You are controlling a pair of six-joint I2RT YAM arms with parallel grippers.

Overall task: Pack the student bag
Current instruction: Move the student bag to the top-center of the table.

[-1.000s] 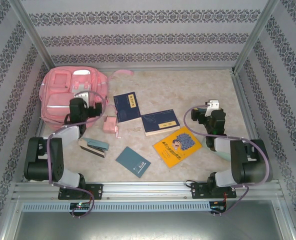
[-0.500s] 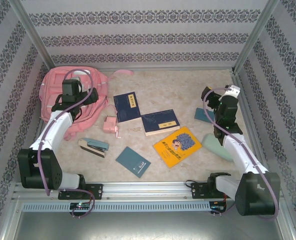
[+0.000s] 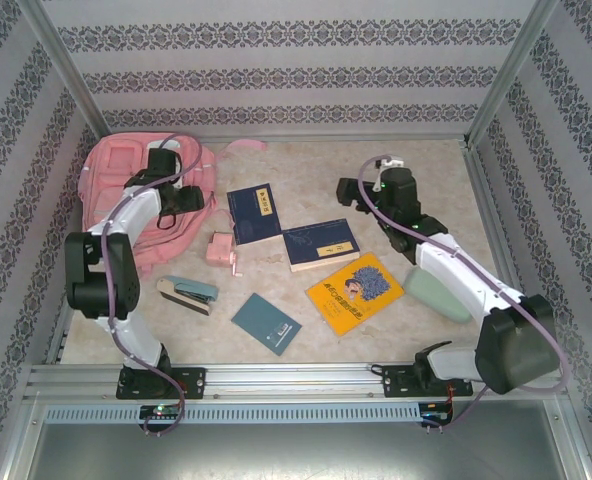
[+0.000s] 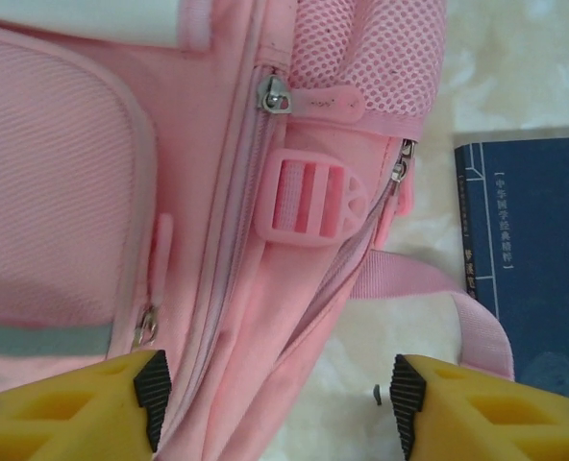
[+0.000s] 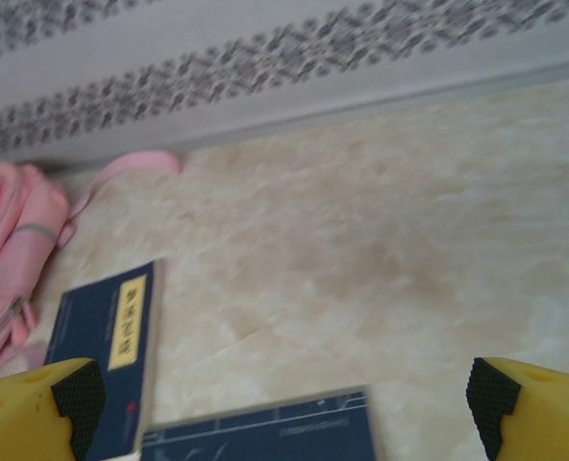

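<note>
In the overhead view my left arm [image 3: 116, 222] crosses the large pink fabric backpack [image 3: 106, 165] at upper left and hides its middle. My left wrist view cuts that backpack off at the top and left edges, and the dark blue rectangular book [image 4: 539, 269] at the right edge. A dark speck [image 4: 377, 392] at lower centre is too small to name. My right wrist view is soft, and the book's yellow title label [image 5: 127, 322] is unreadable.
</note>
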